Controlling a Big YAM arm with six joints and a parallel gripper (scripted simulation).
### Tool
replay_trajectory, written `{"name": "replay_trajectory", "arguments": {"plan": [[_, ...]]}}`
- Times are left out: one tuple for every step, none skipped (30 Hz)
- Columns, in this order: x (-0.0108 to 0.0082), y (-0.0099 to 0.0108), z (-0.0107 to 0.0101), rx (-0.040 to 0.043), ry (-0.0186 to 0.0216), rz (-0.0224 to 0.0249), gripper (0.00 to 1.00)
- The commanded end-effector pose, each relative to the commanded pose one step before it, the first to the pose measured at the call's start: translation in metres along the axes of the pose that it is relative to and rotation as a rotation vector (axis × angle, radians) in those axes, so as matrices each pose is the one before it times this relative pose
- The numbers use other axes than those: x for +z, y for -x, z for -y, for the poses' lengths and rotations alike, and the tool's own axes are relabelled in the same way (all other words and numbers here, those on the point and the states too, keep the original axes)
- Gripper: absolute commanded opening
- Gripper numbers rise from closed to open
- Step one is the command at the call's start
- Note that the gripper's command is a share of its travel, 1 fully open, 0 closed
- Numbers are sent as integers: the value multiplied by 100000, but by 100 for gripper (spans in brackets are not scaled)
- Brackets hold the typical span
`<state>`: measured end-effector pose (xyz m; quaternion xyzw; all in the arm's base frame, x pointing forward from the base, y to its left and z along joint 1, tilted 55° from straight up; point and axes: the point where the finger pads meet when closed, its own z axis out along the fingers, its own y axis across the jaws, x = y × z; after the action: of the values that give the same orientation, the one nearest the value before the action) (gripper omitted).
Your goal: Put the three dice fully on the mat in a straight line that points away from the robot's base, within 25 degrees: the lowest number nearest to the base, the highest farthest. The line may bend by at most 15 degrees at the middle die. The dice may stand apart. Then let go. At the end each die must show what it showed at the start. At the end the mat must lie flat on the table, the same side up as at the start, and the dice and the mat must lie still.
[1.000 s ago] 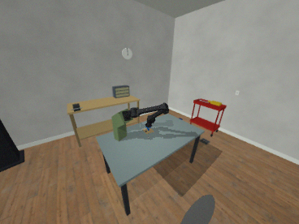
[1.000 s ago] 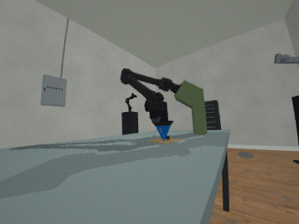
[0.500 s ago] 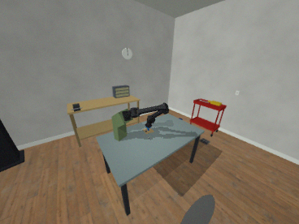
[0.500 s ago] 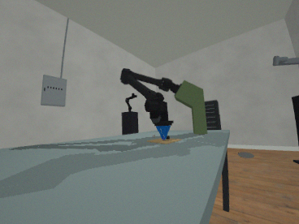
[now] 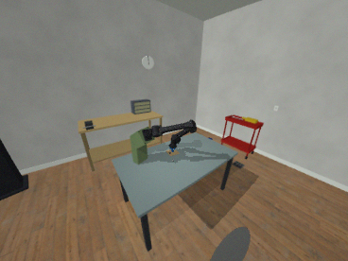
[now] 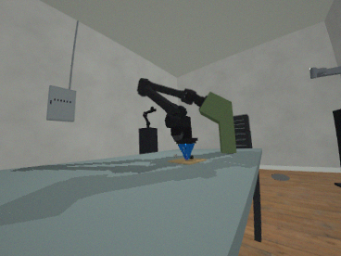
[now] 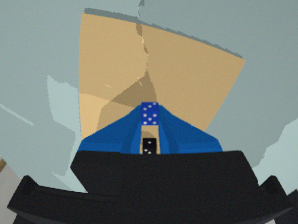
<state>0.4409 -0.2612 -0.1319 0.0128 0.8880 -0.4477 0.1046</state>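
One blue die (image 7: 150, 115) with white dots sits clamped between your gripper (image 7: 149, 137) fingers, low over the tan mat (image 7: 180, 70) lying on the grey table (image 5: 189, 182).

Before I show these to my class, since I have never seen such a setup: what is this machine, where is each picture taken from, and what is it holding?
It is a single jointed robot arm mounted on a green base on a grey table. The first picture looks down on the whole room from high up. The second is taken low, near the table's surface, looking along it at the arm. The third comes from a camera on the arm's wrist, looking down past its tool.

On the table lies a tan mat. The tool has blue fingers and is closed on a blue die with white dots, holding it over the mat. A second, black die shows just below the blue one in the third picture. A wooden bench and a red cart stand by the walls.
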Motion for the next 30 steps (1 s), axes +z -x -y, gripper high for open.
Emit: {"name": "replay_trajectory", "arguments": {"plan": [[187, -792, 134, -128, -182, -650, 11], [0, 0, 0, 0, 0, 0, 11], [0, 0, 0, 0, 0, 0, 11], [0, 0, 0, 0, 0, 0, 11], [0, 0, 0, 0, 0, 0, 11], [0, 0, 0, 0, 0, 0, 11], [0, 0, 0, 0, 0, 0, 11], [0, 0, 0, 0, 0, 0, 11], [1, -1, 0, -1, 0, -2, 11], [8, -5, 0, -6, 1, -13, 11], [19, -11, -1, -14, 2, -33, 11], [34, -20, -2, -25, 4, -59, 11], [46, -25, -7, -47, 10, -75, 11], [34, -8, -35, -104, 30, -30, 11], [42, -8, -42, -79, 35, -34, 11], [39, 12, -24, -29, 19, -1, 11], [34, 35, -3, 18, -1, 37, 11], [0, 0, 0, 0, 0, 0, 11], [0, 0, 0, 0, 0, 0, 11], [-104, 317, 329, 810, -303, 550, 11], [49, 21, -26, -124, 19, 8, 11], [66, -10, -64, -127, 53, -49, 11], [69, -16, -71, -94, 59, -59, 11], [67, -15, -69, -79, 57, -57, 11], [38, 35, -5, 46, -5, 33, 11], [6, 89, 68, 167, -86, 126, 11], [-3, 94, 79, 192, -93, 140, 11], [-12, 100, 88, 218, -92, 158, 11], [-2, 65, 55, 149, -63, 97, 11], [19, 7, -8, 29, -3, -2, 11]]}}
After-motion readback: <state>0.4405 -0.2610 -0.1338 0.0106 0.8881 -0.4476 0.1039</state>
